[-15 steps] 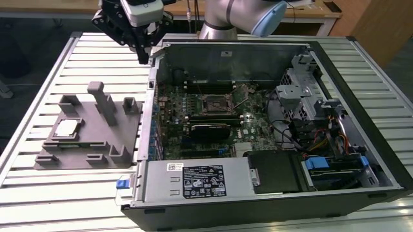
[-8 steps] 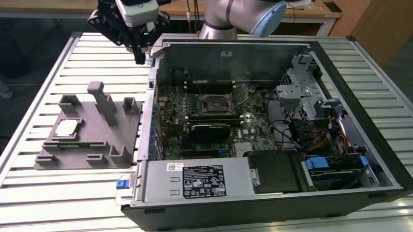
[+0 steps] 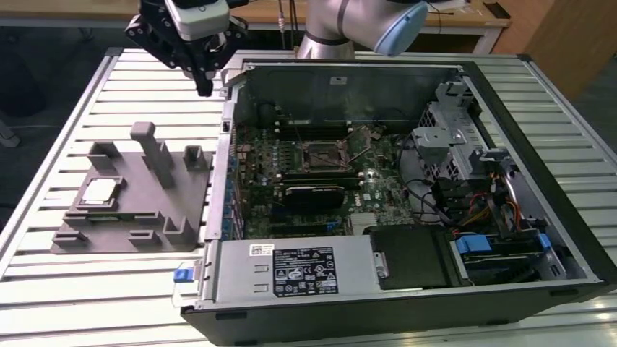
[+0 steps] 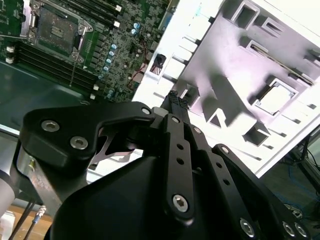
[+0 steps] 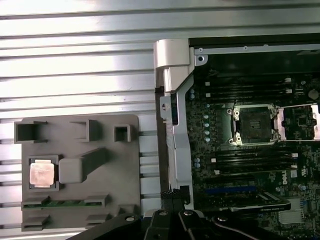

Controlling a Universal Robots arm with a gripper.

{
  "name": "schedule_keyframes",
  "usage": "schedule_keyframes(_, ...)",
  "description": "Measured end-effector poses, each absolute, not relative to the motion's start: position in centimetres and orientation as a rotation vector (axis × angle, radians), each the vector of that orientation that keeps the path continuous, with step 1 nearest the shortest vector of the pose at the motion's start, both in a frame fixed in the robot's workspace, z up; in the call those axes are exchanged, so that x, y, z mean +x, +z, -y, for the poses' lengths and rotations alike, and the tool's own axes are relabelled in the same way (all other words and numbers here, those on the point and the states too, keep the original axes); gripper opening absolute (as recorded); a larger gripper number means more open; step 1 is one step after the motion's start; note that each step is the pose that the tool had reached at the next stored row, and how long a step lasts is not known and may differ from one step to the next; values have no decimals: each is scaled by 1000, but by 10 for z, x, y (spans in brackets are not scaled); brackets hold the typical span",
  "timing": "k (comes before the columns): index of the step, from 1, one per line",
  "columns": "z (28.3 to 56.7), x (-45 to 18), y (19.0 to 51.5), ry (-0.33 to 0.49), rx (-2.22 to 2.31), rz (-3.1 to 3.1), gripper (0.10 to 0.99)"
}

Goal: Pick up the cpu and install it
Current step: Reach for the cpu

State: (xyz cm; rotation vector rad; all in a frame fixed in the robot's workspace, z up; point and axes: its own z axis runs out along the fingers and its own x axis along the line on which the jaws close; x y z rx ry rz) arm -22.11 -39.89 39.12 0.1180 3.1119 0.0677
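Closed, empty gripper [image 3: 204,90] beside the computer case [image 3: 540,181], its arm [image 3: 333,22] cut off by the frame.
The chip [image 3: 100,190] lies in a square pocket of the grey holder [image 3: 126,238]; the board's socket [image 3: 321,155] stands open.

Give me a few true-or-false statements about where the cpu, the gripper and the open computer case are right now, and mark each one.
1. The cpu lies in a recess of the grey fixture. True.
2. The gripper holds the cpu. False: it hangs empty over the table near a corner of the computer case, apart from the cpu.
3. The case is open, with its motherboard exposed. True.
4. The cpu sits in the motherboard socket. False: it is on the fixture.
5. The fixture is on the exterior view's right of the case. False: it is on the left.
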Motion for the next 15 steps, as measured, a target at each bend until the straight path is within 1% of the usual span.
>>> schedule_keyframes(15, 399, -235, 389, 68, 118, -3112, 106)
